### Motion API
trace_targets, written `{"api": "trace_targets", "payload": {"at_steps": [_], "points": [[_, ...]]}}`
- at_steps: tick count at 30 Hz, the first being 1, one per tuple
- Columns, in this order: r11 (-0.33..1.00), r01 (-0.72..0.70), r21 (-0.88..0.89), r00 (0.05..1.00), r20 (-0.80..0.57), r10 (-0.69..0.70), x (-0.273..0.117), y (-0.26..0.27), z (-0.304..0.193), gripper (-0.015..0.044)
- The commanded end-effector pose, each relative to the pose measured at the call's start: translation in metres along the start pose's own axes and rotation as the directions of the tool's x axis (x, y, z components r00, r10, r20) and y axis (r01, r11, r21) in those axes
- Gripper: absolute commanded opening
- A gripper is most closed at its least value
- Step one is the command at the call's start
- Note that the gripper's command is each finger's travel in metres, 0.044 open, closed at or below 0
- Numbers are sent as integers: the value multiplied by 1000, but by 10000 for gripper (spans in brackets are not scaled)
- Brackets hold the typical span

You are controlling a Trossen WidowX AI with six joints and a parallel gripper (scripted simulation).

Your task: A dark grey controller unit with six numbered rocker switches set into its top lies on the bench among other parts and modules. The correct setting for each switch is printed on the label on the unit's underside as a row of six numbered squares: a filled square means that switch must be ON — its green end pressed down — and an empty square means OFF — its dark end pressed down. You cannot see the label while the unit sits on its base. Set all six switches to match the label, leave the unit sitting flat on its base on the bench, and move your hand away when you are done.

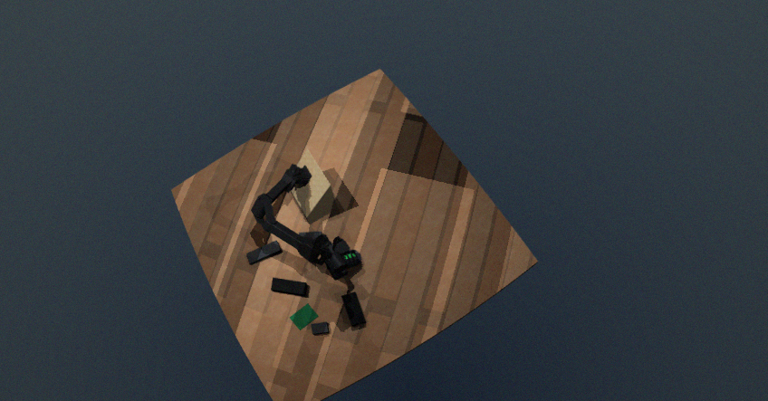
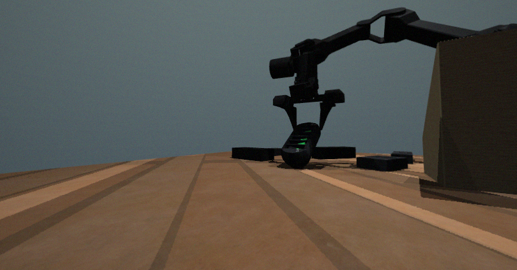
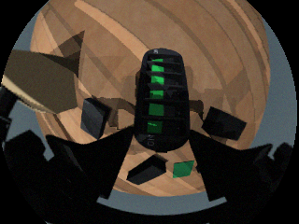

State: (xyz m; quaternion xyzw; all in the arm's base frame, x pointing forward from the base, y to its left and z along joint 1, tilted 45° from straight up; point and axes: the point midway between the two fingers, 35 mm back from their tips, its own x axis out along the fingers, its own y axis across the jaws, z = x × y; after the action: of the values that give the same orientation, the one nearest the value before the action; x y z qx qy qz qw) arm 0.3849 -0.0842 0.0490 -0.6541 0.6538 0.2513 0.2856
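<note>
The dark grey controller unit is tilted up. Its near end rests on the wooden bench and its far end is raised. Its top faces the wrist camera, and several rocker switches show green. The label underneath is hidden. My gripper points down over the unit, with one finger on each long side at the raised end, gripping it.
A tall tan box stands by the arm's base. Dark modules lie around the unit. A green board and a small dark block lie nearer the bench edge.
</note>
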Motion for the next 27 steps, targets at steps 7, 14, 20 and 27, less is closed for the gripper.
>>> {"api": "trace_targets", "payload": {"at_steps": [7, 14, 20, 27], "points": [[1000, 2, -2, 1000, -17, -2, -6, -1, 9, 336], [1000, 2, -2, 1000, -31, -2, -9, -1, 14, 336], [1000, 2, -2, 999, -43, -2, -11, -1, 19, 336], [1000, 2, -2, 998, -57, -2, -14, -1, 24, 336]]}}
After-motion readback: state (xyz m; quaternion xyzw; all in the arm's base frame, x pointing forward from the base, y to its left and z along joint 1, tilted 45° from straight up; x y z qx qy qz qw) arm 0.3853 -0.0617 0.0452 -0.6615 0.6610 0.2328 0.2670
